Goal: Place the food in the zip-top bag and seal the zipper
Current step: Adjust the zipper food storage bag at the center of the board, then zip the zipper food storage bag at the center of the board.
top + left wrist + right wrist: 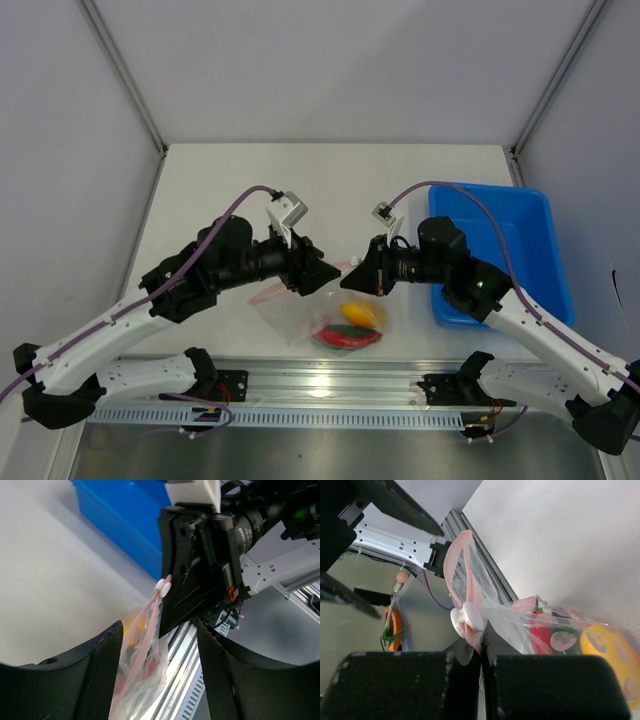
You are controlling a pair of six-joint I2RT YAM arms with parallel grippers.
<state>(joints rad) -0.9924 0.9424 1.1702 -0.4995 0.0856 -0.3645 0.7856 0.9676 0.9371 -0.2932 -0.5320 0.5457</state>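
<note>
Bright diffuse light, soft shadows, wrist foregrounds blurred.

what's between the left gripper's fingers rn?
Nothing yet; the zip-top bag, with its zipper running up to the right gripper, which pinches it, is beyond the left fingertips. The left gripper is open, but not yet around it. This shows in the left wrist view.

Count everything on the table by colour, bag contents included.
Clear zip-top bag: 1
Blue bin: 1
Red chili pepper: 1
Yellow-orange piece: 1
Dark green piece: 1 seen; more may be hidden
Total: 5 visible
</note>
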